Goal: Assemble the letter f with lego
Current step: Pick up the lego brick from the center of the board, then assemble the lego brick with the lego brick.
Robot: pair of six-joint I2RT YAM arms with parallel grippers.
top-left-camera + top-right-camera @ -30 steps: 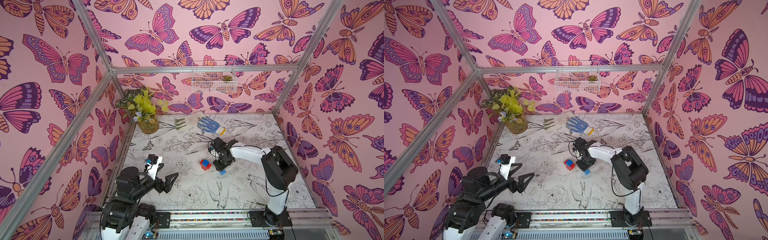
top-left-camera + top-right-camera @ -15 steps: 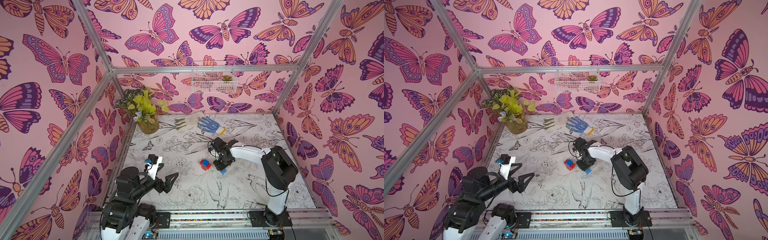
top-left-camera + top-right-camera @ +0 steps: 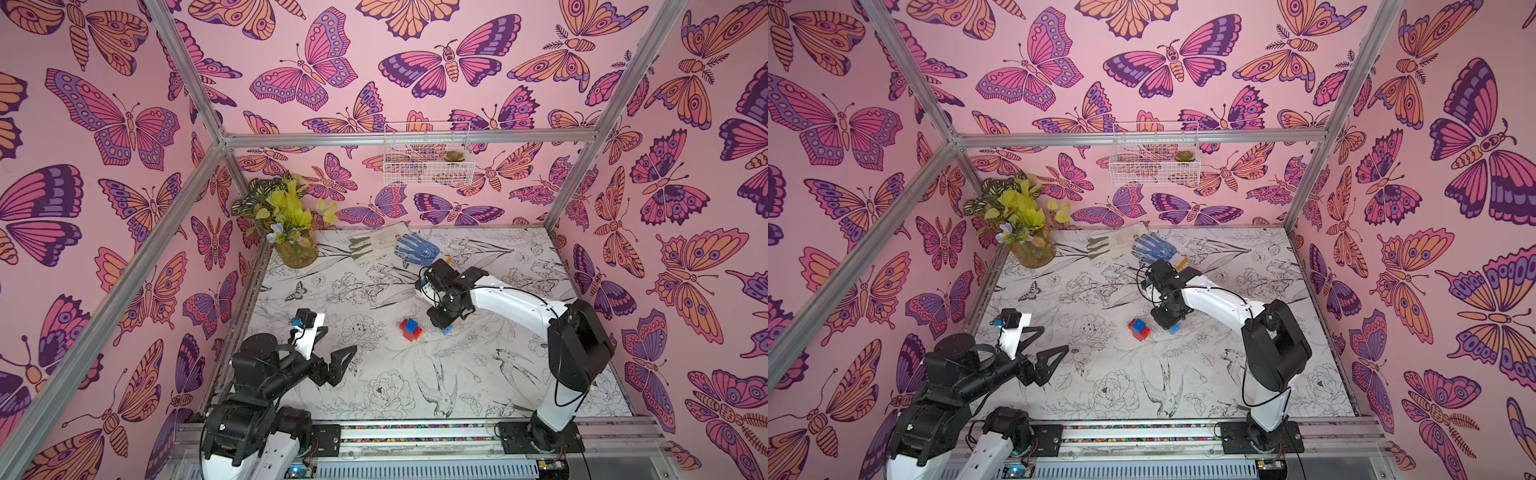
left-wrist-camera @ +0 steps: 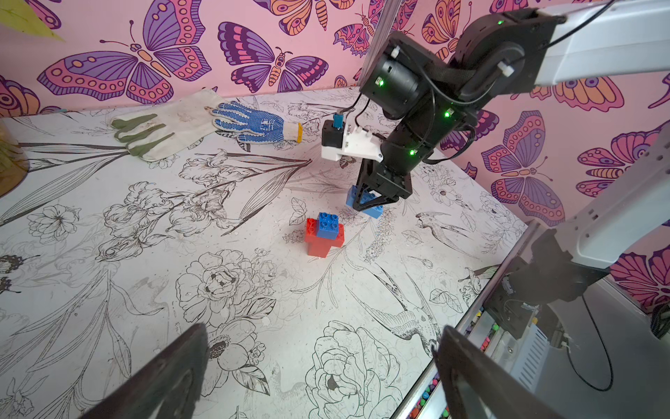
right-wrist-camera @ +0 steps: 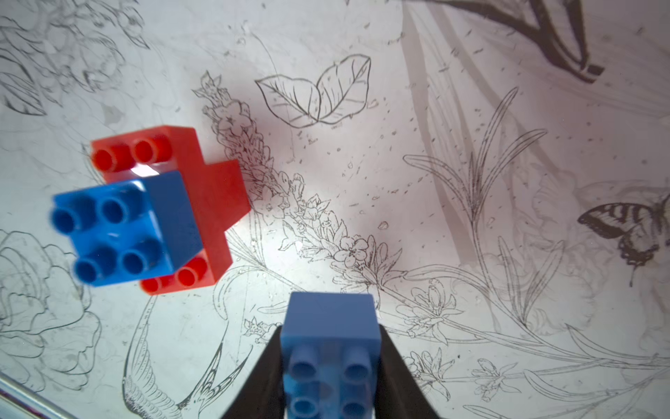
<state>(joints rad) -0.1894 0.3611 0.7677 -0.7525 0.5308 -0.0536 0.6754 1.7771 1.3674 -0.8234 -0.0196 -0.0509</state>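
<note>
— What's in there, biggest first?
— The flower-printed surface (image 3: 374,399). The right arm (image 3: 511,301) rises from about 5 o'clock and reaches in to the middle. The left arm (image 3: 266,374) crouches at 7 o'clock.
— And the jaws?
— The left jaws stand wide apart above the surface, well away from the bricks. The right jaws point down and are clamped on a loose blue brick (image 5: 331,344).
— Anything else about?
— A potted plant (image 3: 291,224) in the 11 o'clock corner. At 12 o'clock a white glove (image 3: 376,243) touches a blue dotted glove (image 3: 415,249).
— Where's the letter?
— Near the middle there's a brick stack (image 3: 410,329), standing upright. A long red brick (image 4: 311,230) sits crosswise on a short red brick (image 4: 318,251). A square blue brick (image 4: 328,225) is pressed onto its centre, leaving red studs bare at either end. The clamped brick is just beside the stack at 3 o'clock, not touching it. It is held clear of the surface.
</note>
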